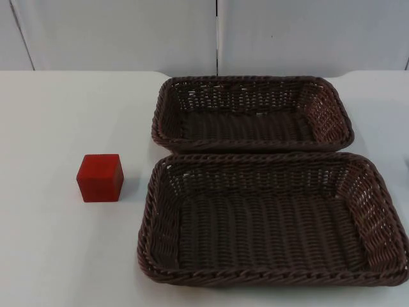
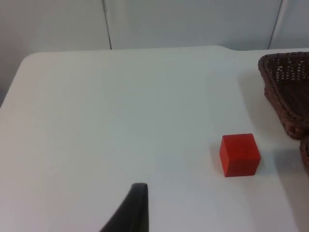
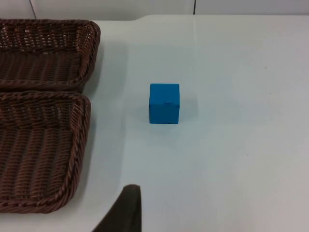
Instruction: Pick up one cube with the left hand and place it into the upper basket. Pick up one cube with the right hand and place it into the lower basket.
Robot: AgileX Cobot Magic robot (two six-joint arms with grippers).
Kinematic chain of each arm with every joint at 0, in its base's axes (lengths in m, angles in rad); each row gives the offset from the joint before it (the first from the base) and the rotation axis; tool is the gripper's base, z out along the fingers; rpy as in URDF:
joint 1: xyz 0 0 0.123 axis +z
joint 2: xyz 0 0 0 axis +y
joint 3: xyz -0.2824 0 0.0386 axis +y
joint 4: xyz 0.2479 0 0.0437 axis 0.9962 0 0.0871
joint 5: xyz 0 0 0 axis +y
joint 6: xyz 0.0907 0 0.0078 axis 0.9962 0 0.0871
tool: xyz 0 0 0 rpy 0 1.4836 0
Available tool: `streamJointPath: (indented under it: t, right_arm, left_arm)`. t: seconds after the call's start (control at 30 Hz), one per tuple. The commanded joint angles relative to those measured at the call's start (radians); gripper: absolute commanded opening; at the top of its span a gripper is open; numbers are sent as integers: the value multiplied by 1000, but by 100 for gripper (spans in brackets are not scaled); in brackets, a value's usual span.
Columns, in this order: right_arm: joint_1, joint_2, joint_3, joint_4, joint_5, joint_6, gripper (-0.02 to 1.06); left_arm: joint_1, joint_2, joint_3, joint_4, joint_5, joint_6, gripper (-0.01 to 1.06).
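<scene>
Red cube (image 1: 100, 177): a plain, solid-coloured block with crisp edges, sitting flat on the table to the left of the lower basket, near its left rim but not touching. Seen from the left wrist too (image 2: 239, 154), with basket weave just beyond it.

Blue cube (image 3: 164, 103): the same kind of block in bright blue, with a small mark near the top of its front face. It stands on bare table beside the baskets' right ends, apart from both.

Upper basket (image 1: 167, 96): dark brown wicker, rectangular, shallow, nothing in it. It lies nearer the wall.

Lower basket (image 1: 152, 211): a match for the first, a bit larger in the top view, also holding nothing. Its far rim lies right against the upper basket's near rim.

Table (image 1: 57, 243): white and smooth, with rounded far corners.

Partition wall (image 1: 115, 32): pale grey panels with thin vertical seams, standing behind the table's far edge.

Left gripper (image 2: 133, 210): one black fingertip shows over the table, well short of the red cube. How far the fingers are spread I cannot tell.

Right gripper (image 3: 126, 210): one black fingertip shows likewise, hanging back from the blue cube. The spread of its fingers I cannot tell either.

Cut off: the lower basket's right end runs past the top view's edge.
</scene>
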Motion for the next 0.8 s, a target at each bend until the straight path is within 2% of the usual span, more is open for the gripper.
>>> streamJointPath:
  t: [0.0,0.33,0.77]
  right_arm:
    - [-7,-3,3,0,-1,-9,105]
    - [-7,-3,3,0,-1,-9,105]
    - [-7,-3,3,0,-1,-9,105]
  left_arm:
    - [-2,24,-5,-22,-47,-1,105]
    - [-2,135,-5,-25,-163,1,105]
    - [-2,241,-26,-32,-201,3,105]
